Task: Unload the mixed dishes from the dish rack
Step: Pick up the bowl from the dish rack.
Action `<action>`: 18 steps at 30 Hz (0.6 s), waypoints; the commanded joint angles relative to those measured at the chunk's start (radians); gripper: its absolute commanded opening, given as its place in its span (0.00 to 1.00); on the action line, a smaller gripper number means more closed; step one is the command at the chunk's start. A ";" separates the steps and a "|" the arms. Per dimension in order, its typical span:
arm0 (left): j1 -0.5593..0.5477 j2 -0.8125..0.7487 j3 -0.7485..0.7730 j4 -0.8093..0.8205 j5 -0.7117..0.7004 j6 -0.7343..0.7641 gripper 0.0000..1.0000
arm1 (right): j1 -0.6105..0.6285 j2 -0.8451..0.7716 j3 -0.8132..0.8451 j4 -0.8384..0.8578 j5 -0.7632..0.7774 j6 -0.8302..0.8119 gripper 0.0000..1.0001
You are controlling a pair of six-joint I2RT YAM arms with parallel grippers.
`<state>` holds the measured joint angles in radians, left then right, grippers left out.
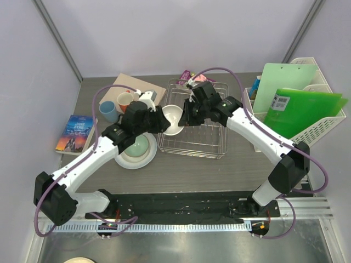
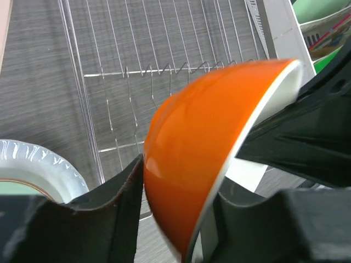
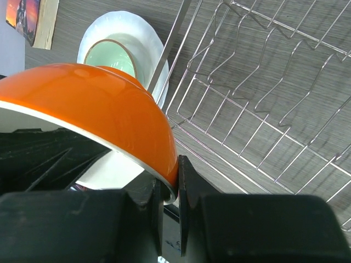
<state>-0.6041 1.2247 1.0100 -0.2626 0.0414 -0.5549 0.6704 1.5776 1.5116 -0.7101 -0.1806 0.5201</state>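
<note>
**A:** where's the cream bowl with orange outside (image 1: 173,119) at?

**B:** tilted over the left edge of the dish rack (image 1: 203,143). The right gripper (image 3: 169,189) is pinched tight on its rim. The left gripper (image 2: 175,213) straddles the other side, one finger touching the orange. Can't tell if it's clamped, tbh. The pale green bowl (image 1: 137,147) sits on the white plate (image 1: 122,159) just left of the rack.

Orange-sided cream bowl (image 1: 173,119) (tilted, aloft) over dish rack (image 1: 208,143)

The cream bowl (image 2: 203,159) hides only a small part of the dish rack (image 2: 137,66) behind it.
</note>
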 commanded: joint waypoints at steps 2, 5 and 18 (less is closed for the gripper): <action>-0.019 0.030 0.091 -0.081 -0.135 0.047 0.38 | 0.003 -0.071 0.001 0.047 -0.030 -0.002 0.01; -0.020 0.024 0.114 -0.102 -0.181 0.055 0.53 | 0.003 -0.082 -0.007 0.046 -0.019 -0.005 0.01; -0.020 -0.031 0.121 -0.121 -0.284 0.089 0.00 | 0.003 -0.084 -0.017 0.049 -0.014 -0.003 0.01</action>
<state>-0.6456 1.2327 1.1133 -0.3801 -0.1490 -0.4793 0.6800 1.5528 1.4925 -0.6716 -0.1898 0.5293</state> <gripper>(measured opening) 0.153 0.153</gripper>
